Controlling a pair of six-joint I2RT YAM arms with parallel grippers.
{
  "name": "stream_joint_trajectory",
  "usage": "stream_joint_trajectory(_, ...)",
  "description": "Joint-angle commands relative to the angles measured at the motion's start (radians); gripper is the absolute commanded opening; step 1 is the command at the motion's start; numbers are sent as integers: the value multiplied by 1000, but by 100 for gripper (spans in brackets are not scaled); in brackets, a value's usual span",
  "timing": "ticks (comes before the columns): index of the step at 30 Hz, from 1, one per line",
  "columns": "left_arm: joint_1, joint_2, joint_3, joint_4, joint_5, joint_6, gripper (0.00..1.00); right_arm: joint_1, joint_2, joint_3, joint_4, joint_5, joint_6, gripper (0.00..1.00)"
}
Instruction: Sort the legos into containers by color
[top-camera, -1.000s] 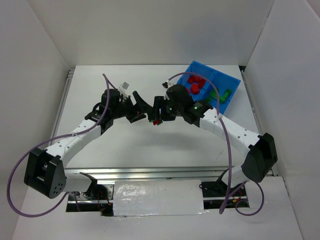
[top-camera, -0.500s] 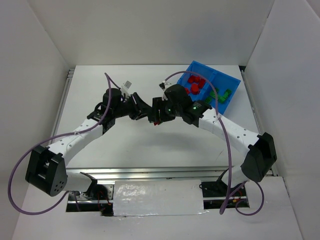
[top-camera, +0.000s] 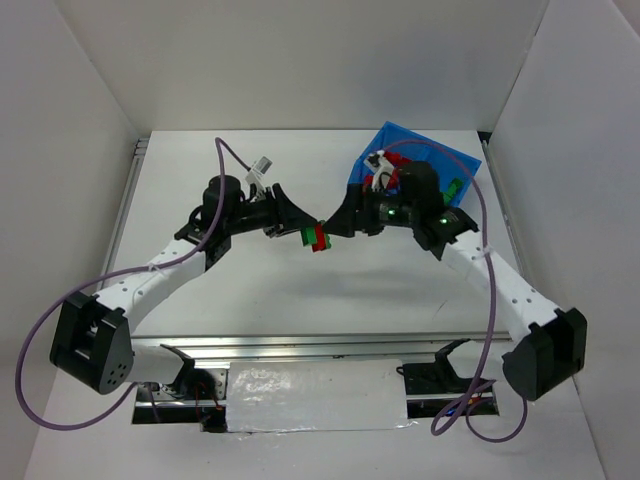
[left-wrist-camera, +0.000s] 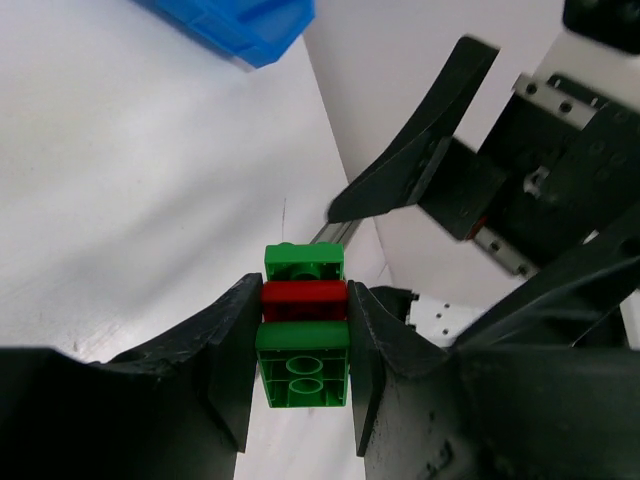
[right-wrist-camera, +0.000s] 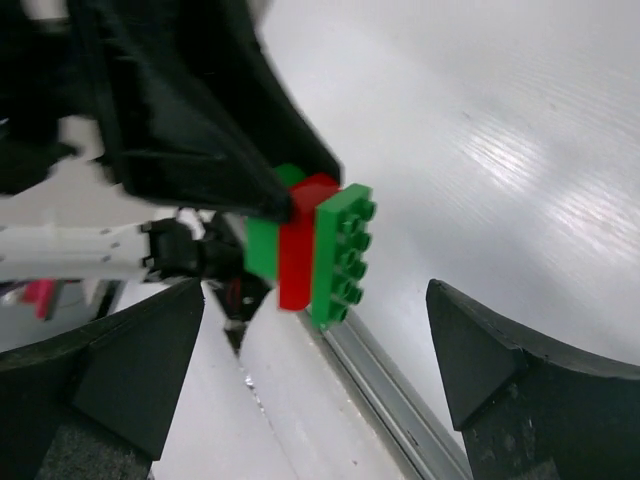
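Top view: nearly done, probably. The blue bin (top-camera: 432, 150) holds red bricks (top-camera: 386, 176) in its left compartment and green bricks (top-camera: 452, 188) in its right, partly hidden by the right arm. Left wrist: left gripper (left-wrist-camera: 303, 332) clamped on a green-red-green stack (left-wrist-camera: 305, 350), off the table. Right wrist: right gripper (right-wrist-camera: 315, 292) spread wide, stack just ahead, not yet split.

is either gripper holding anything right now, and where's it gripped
The left gripper pinches a green-red-green brick stack by its two opposite sides; the right gripper is open, holding nothing.

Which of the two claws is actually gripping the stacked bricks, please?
The left claw: it pinches the green-red-green stack, whereas the right claw stands open, clear of it.
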Motion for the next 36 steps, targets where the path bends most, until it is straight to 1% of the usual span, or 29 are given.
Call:
stream_joint_trajectory(1,-3,-48,22,154,91,102,0,-96,-110,-42,133,-345,-18,100)
stream_joint_trajectory(2,-4,-56,15,173,100,111,0,-115,-124,-54,152,-431,10,100)
stream_joint_trajectory(3,-4,-60,7,194,106,116,0,-131,-131,-70,203,-462,34,100)
stream_joint_trajectory(5,-4,-69,-17,283,154,107,0,-161,-150,-107,230,-470,67,100)
stream_joint_trajectory(6,-4,-72,-30,331,172,93,0,-164,-151,-122,242,-440,87,100)
stream_joint_trajectory(7,-6,-76,-57,431,189,75,0,-164,-145,-128,245,-424,100,99)
stream_joint_trajectory(8,-6,-80,-69,484,217,32,0,-167,-141,-134,254,-418,110,99)
stream_joint_trajectory(10,-7,-79,-97,571,243,-8,0,-164,-132,-169,352,-465,181,97)
stream_joint_trajectory(11,-7,-71,-102,651,255,-46,0,-161,-132,-182,412,-484,214,96)
stream_joint_trajectory(12,-12,-65,-108,685,280,-66,0,-155,-132,-188,463,-497,235,93)
stream_joint_trajectory(13,-13,-57,-106,714,293,-82,0,-148,-133,-180,463,-499,223,93)
stream_joint_trajectory(14,-18,-42,-109,780,306,-117,0,-137,-133,-170,451,-490,207,92)
stream_joint_trajectory(16,-26,-22,-111,835,330,-163,0,-106,-122,-133,408,-468,170,90)
stream_joint_trajectory(18,-32,-11,-116,906,337,-188,0,-86,-103,-128,438,-481,182,81)
stream_joint_trajectory(19,-32,-2,-119,927,337,-211,0,-82,-98,-131,458,-496,210,71)
stream_joint_trajectory(20,-33,3,-122,947,335,-220,0,-80,-93,-136,474,-502,222,66)
stream_joint_trajectory(21,-33,7,-123,958,334,-221,0,-79,-92,-151,524,-510,238,57)
stream_joint_trajectory(22,-32,12,-122,960,330,-222,0,-77,-95,-169,567,-513,264,34)
stream_joint_trajectory(23,-33,13,-123,954,332,-220,0,-75,-104,-176,581,-513,270,22)
stream_joint_trajectory(24,-32,15,-125,952,332,-218,0,-78,-110,-179,581,-511,268,15)
stream_joint_trajectory(25,-33,13,-128,952,337,-212,0,-79,-118,-177,571,-508,258,11)
stream_joint_trajectory(27,-33,9,-136,942,340,-200,0,-82,-133,-170,528,-508,212,11)
stream_joint_trajectory(30,-33,-20,-146,893,343,-140,0,-111,-150,-174,517,-522,193,11)
stream_joint_trajectory(33,-30,-54,-148,821,338,-64,0,-131,-161,-202,561,-542,225,17)
stream_joint_trajectory(34,-32,-63,-148,767,332,-42,0,-141,-164,-218,596,-548,238,19)
stream_joint_trajectory(35,-30,-72,-146,747,330,-25,0,-147,-165,-223,609,-550,247,19)
stream_joint_trajectory(36,-30,-86,-146,710,326,-1,0,-148,-167,-226,613,-548,259,22)
